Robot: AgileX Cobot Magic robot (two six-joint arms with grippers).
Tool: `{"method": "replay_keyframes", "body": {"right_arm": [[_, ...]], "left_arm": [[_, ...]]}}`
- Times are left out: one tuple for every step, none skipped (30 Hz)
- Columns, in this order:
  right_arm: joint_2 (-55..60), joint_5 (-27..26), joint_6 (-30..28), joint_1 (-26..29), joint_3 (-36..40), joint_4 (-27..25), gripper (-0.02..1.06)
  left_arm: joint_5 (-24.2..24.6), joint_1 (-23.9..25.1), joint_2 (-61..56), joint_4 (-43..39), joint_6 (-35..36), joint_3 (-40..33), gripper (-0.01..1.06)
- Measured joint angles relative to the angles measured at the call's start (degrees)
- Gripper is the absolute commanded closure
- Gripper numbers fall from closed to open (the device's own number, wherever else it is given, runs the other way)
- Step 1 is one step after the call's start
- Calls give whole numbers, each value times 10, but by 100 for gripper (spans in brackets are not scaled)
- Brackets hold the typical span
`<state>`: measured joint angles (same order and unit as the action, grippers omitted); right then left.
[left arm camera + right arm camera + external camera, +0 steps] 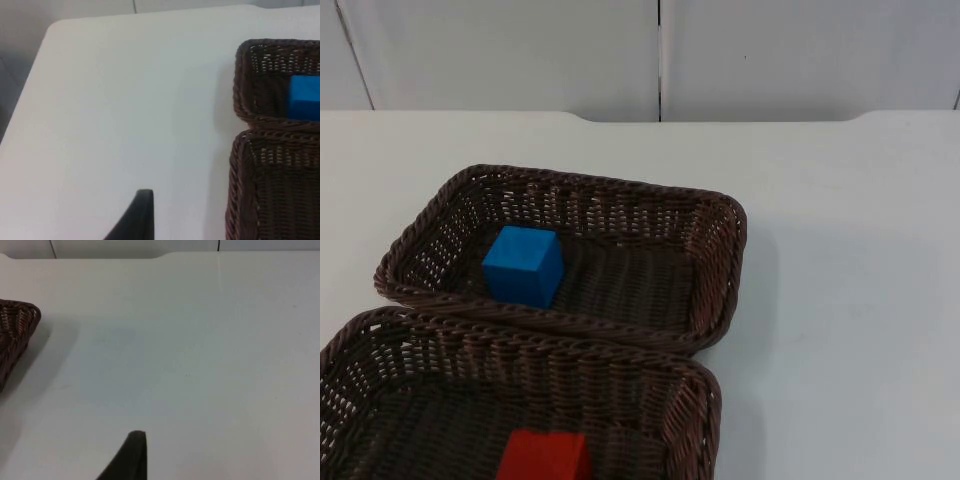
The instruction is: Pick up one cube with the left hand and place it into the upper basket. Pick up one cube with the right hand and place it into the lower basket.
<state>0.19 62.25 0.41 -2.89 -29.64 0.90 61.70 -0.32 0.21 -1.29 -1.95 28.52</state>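
Overhead and wrist views, shared baskets [720, 230]

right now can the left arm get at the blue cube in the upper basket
Probably yes. The blue cube sits uncovered in the upper basket, near its left wall, with nothing above it. The left gripper waits over bare table just left of the baskets, so only the rim lies between.

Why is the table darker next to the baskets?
Top view: the upper basket blocks the light, so a soft grey shadow falls on the white table at its right side; the blue cube inside looks bright. Right wrist view: the same faint shadow lies beside the basket corner. Left wrist view: the table has a faint shadow along the left side of the baskets.
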Motion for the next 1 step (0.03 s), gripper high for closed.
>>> {"method": "replay_keyframes", "body": {"right_arm": [[0, 0, 0, 0, 0, 0, -1]], "left_arm": [[0, 8, 0, 0, 0, 0, 0]]}}
